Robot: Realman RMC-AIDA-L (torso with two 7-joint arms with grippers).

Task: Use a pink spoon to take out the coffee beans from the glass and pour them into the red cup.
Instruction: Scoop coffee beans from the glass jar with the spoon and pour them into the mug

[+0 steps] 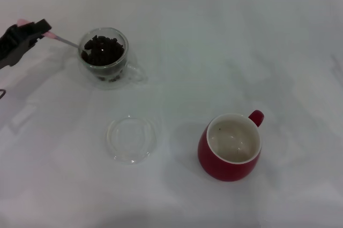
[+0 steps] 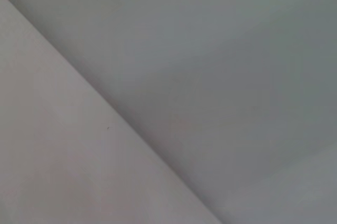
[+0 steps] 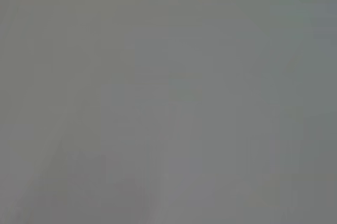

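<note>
**Spoon's in the beans, left arm doing all the work**

So the left gripper (image 1: 38,29) sits at the far left edge of the head view, and its black fingers (image 1: 40,25) are clamped on the pale pink handle of the pink spoon (image 1: 58,38). From there the metal neck of the spoon slants down to the right and goes over the rim of the glass (image 1: 103,57), with the bowl end buried somewhere in the coffee beans (image 1: 102,50), so I can't actually make out the bowl itself. The glass is pretty full of beans, and its clear side handle sticks out to the right.

Moving outward: a flat clear glass saucer (image 1: 131,139) lies on the table (image 1: 225,40) nearer the robot than the glass, apart from it. Well off to the right of that stands the red cup (image 1: 231,146), upright, loop handle pointing up-right, white inside looking bare apart from maybe a tiny dark speck near the rim.

The right gripper doesn't show up anywhere. Both wrist views are just plain grey surface, nothing useful there.
</note>
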